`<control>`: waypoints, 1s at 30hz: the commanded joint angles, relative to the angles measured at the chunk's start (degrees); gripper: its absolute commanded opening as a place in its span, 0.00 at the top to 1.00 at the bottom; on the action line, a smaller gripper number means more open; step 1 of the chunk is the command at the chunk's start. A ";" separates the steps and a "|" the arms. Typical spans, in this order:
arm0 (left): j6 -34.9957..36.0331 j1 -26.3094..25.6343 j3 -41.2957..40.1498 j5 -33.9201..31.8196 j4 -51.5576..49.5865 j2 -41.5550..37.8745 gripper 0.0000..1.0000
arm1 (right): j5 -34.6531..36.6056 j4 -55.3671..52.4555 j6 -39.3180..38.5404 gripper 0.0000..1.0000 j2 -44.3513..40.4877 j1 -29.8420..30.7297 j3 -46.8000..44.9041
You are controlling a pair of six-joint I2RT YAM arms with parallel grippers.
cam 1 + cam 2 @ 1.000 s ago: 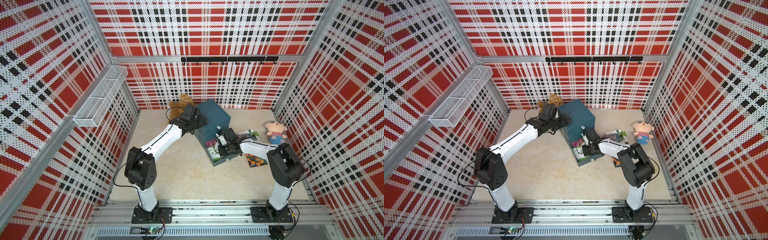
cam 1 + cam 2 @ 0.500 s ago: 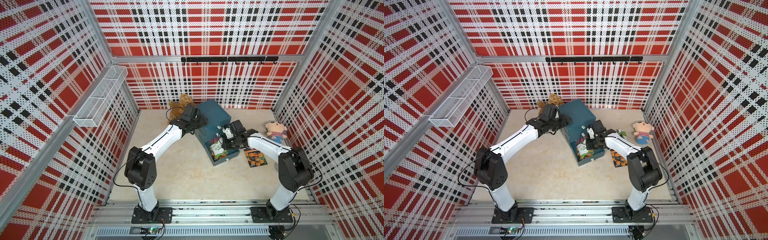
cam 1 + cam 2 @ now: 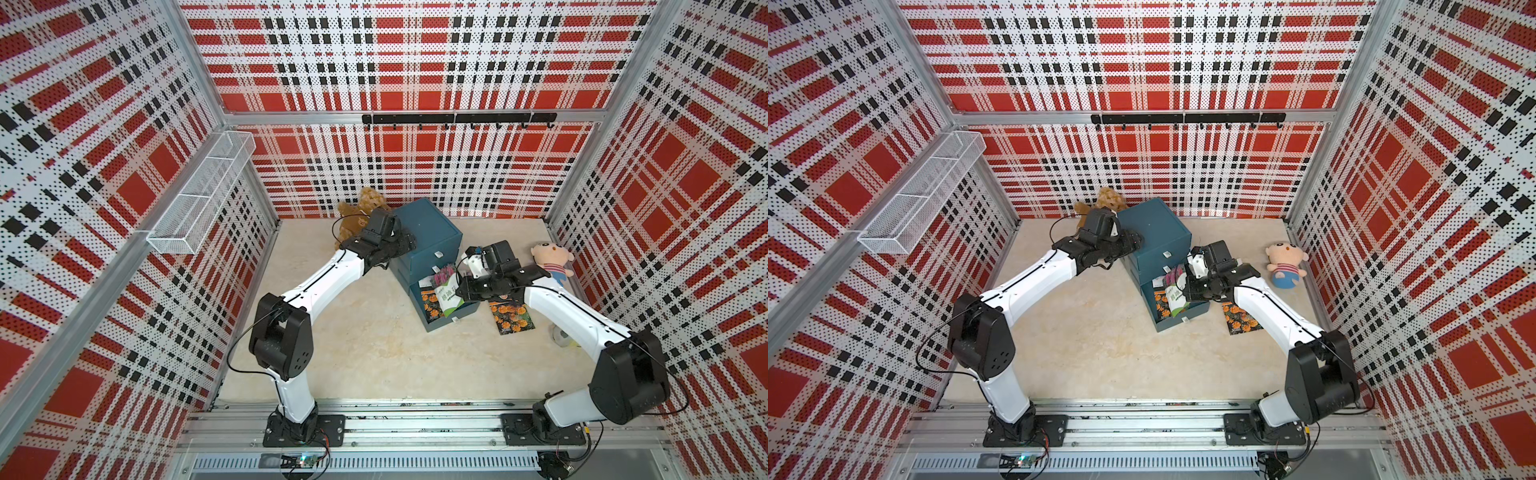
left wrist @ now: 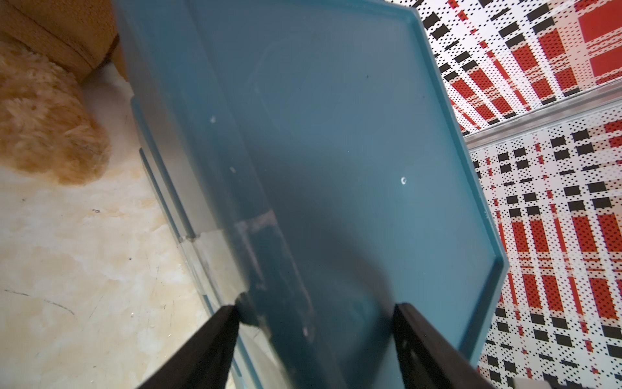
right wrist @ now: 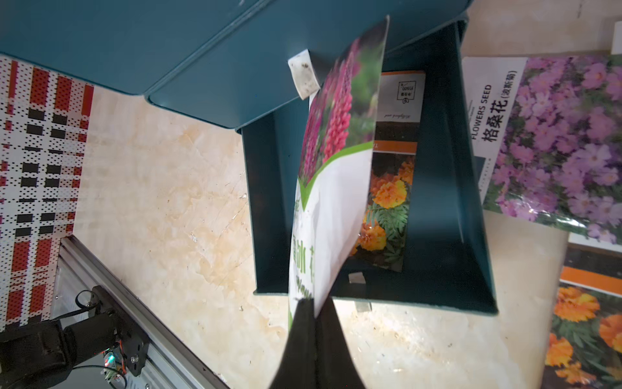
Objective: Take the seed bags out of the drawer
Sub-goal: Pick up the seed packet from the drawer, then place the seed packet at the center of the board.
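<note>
R gripper (image 5: pixel 314 304) is clenching on the white-label end of a pink-flower seed bag (image 5: pixel 333 168). The bag is hanging in the air over the open drawer (image 5: pixel 471 202), not resting in it. L gripper (image 4: pixel 316 310) is sitting w/ jaws spread wide astride an edge of the teal cabinet (image 4: pixel 336 134), grasping nothing, prob. bracing it. One marigold bag (image 5: pixel 390 208) is lying flat on the drawer floor. A purple-flower bag (image 5: pixel 555 134) and a 2nd marigold bag (image 5: pixel 589 330) are lying on the table just beside the drawer. Step in hand, as I'm reading it: carrying the held bag out. Pinch is on a thin margin and the film is bowing, so raise until the free end clears the drawer wall. Then swing slowly twd the outside bags, no jerks, and release low and flat.
</note>
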 commanded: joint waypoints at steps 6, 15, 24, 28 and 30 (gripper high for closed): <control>0.78 -0.66 -2.39 1.37 -4.31 3.12 0.24 | 10.32 -3.66 -0.84 1.00 -14.07 -11.01 -5.61; 1.00 -0.79 -1.54 2.28 -4.00 4.22 0.24 | 17.34 0.21 -4.25 1.00 -6.70 -18.45 -8.04; 1.09 -1.00 -0.84 2.99 -3.70 5.07 0.24 | 20.64 1.14 -5.36 1.00 3.47 -19.23 -8.40; 1.17 -1.16 -0.90 3.05 -3.65 5.06 0.24 | 23.88 0.81 -4.51 0.74 4.20 -19.92 -8.36; 1.13 -1.18 -0.99 3.07 -3.69 4.93 0.24 | 24.64 0.82 -4.19 0.62 3.54 -19.94 -8.32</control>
